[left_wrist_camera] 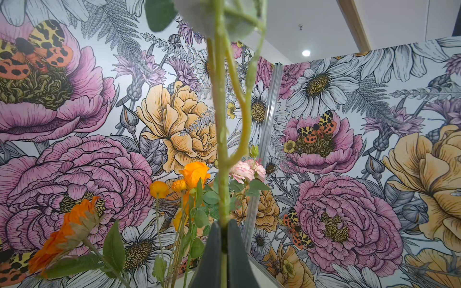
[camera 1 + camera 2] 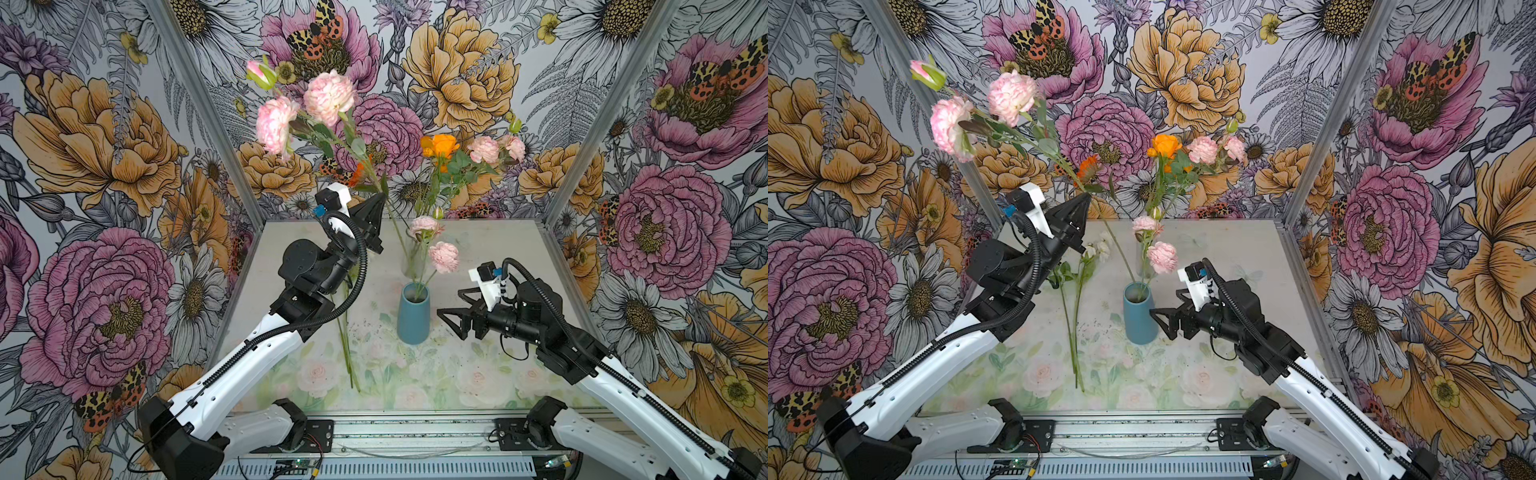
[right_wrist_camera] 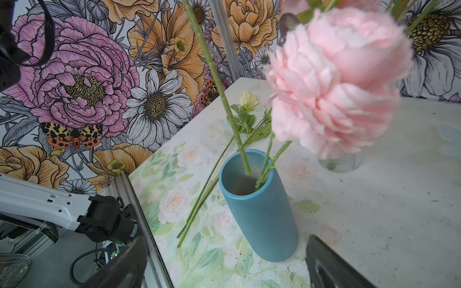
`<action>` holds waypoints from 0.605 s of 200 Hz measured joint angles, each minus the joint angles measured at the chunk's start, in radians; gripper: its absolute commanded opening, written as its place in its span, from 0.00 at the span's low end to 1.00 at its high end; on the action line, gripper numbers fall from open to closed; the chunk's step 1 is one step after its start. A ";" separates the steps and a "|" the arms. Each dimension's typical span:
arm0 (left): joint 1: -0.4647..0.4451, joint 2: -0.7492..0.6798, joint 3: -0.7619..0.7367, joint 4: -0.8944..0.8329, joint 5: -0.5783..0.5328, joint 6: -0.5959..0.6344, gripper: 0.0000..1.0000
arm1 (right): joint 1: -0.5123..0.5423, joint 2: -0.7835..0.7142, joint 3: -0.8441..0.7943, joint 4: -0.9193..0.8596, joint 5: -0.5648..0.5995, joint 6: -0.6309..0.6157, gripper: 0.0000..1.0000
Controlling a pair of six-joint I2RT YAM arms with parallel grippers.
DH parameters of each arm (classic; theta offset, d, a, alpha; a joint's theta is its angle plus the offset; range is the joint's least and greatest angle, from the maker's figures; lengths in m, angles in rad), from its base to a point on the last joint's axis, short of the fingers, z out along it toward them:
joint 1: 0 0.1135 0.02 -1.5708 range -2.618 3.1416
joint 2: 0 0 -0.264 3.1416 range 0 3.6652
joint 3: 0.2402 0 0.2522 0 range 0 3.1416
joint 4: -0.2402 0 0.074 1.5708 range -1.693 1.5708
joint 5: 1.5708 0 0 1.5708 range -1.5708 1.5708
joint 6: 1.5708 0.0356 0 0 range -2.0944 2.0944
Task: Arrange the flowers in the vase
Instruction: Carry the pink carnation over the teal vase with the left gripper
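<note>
The left end effector point(image 2: 379, 200) is clenched on a pink stem point(image 2: 360, 154), raised well above the bench point(image 2: 498, 257) toward the back wall. In the left wrist view both fingers point(image 1: 212, 251) press on the green stalk. The stem slants. Its two pale pink blooms and a bud stand up and to the left of the grip, and its lower part runs down to the blue vase point(image 2: 413, 324). In the right wrist view the stem's bottom end sits just inside the vase's mouth, near the rim.

A second pink flower point(image 2: 444, 257) stands in the blue vase, leaning to the right; in the right wrist view its bloom fills much of the frame. Just behind the blue vase is a glass vase point(image 2: 410, 259) holding the remaining bunch point(image 2: 446, 146) of orange and pink blooms with leaves.

Two loose stems point(image 2: 1076, 332) lie flat on the bench left of the blue vase, their pale blooms toward the back. One of these blooms is a cream rose point(image 3: 248, 99).

The right end effector point(image 2: 449, 302) is released, jaws spread wide and holding nothing. It is held well above the bench, just to the right of the blue vase and pointing at it. Its fingertips are clear of the vase.
</note>
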 measured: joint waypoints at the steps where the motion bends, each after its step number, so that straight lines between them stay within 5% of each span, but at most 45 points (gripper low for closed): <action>1: 0.000 0.000 -0.005 0.001 0.003 0.000 0.00 | 0.000 0.000 0.000 0.000 0.000 0.000 0.99; 121: -0.102 0.002 -0.398 0.309 0.051 0.041 0.00 | 0.000 0.041 0.000 -0.001 -0.008 -0.001 1.00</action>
